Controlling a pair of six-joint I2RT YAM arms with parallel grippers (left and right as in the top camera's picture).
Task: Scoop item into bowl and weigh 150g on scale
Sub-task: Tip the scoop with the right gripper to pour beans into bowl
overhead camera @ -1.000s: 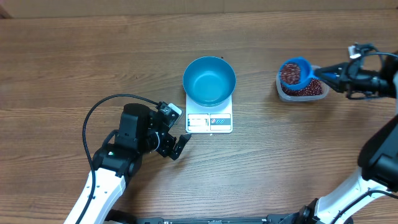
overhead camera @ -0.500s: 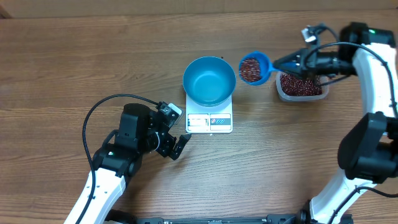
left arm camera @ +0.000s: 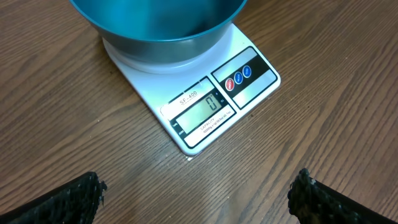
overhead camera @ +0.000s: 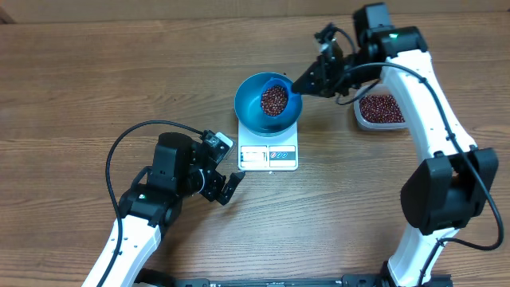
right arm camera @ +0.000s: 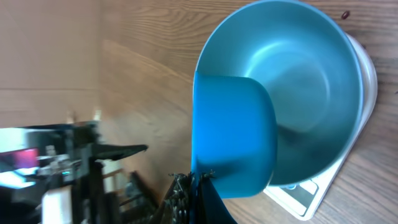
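The fingers (left arm camera: 71, 200) of the left gripper (overhead camera: 229, 185) are spread as wide as they go, with nothing between them. They hang well above the bare worktop (overhead camera: 96, 72), just off the scale's near left corner. The left wrist view looks between them at the scale (left arm camera: 211, 106), whose display (left arm camera: 202, 111) reads zero.

The right gripper (overhead camera: 305, 83) is clamped tight on the handle of a small blue scoop (right arm camera: 233, 134). It reaches in from the right, and the scoop's cup is over the bowl (overhead camera: 249, 108).

Seen from above, a heap of dark red-brown beans (overhead camera: 275, 98) lies inside the bowl's outline, a little right of its middle. The scoop is a brighter blue than the teal bowl, so its edge shows there. The right wrist view shows the scoop's smooth outer wall. The part of the bowl's inside that shows past it is bare, so the heap appears to be in the cup.

The bowl stands on the scale and overhangs its far edge and both sides. The pair sits about mid-worktop, somewhat nearer the far edge.

Toward the right edge, well apart from the scale, a clear tub (overhead camera: 358, 116) holds more beans and is partly hidden by the right arm.
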